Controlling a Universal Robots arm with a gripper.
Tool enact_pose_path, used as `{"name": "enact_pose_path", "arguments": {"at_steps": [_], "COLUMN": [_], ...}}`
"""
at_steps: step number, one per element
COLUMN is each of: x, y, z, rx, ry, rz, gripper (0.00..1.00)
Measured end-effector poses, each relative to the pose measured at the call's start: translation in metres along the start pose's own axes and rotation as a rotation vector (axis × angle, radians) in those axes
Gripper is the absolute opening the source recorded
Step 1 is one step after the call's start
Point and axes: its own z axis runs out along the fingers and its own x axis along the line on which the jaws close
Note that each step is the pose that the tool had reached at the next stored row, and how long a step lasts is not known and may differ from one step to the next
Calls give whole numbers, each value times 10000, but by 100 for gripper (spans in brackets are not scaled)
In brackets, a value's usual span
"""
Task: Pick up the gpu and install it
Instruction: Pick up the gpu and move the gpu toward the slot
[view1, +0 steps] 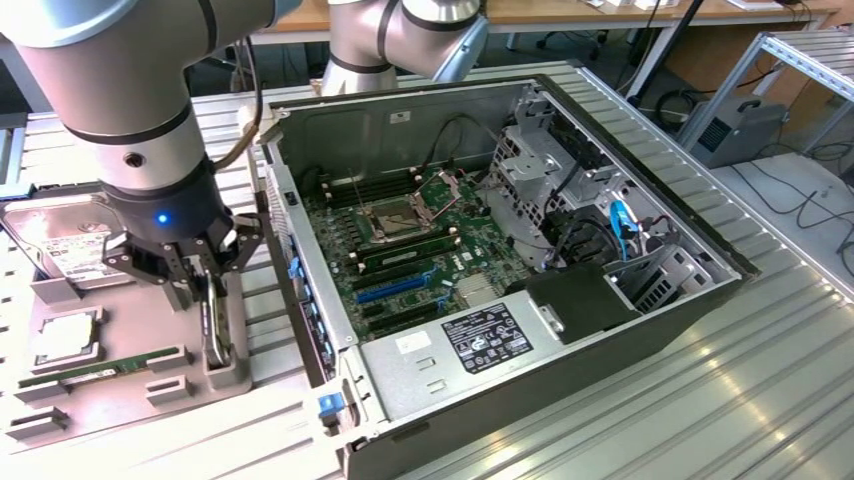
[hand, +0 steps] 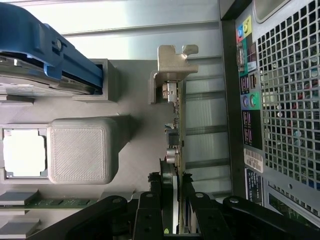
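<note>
Gripper (view1: 200, 295) clamped on the graphics card (view1: 216, 335), which stands in its slot on the grey tray (view1: 147, 310).
Both black fingers press the card's flat faces, pinching it at one end. The card sits upright on its long edge along the tray edge that faces the open computer case (view1: 641, 160). Its long axis runs along that edge, parallel to the case's port panel. In the wrist view the card (hand: 176, 130) appears edge-on, its metal bracket (hand: 175, 62) at the end away from the gripper (hand: 171, 215). Farther in on the tray lie a hard drive (view1: 60, 240), a processor (view1: 67, 338) and a memory stick (view1: 107, 367).
</note>
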Motion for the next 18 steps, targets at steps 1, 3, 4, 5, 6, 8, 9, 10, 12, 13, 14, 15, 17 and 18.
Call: {"name": "enact_pose_path", "arguments": {"at_steps": [1,3,4,5,6,8,9,10,12,13,14,15,17,18], "x": [0,0,0,-1,-1,-1,-1,-1,-1,-1,-1,-1,-2,-2], "y": [0,0,0,0,0,0,0,0,0,0,0,0,0,0], "z": [-3,-10,-12,-16,-21,-30,-34,-37,-43,-45,-48,-51,-57,-60], "rx": [0,0,0,0,1,0,1,1,1,0,1,1,0,1], "ry": [0,0,0,0,1,0,1,1,1,0,0,0,0,0], "rz": [0,0,-1,0,0,0,0,0,0,0,0,0,0,0], "gripper": [27,27,27,27,27,27,27,27,27,27,27,27,27,27]}}
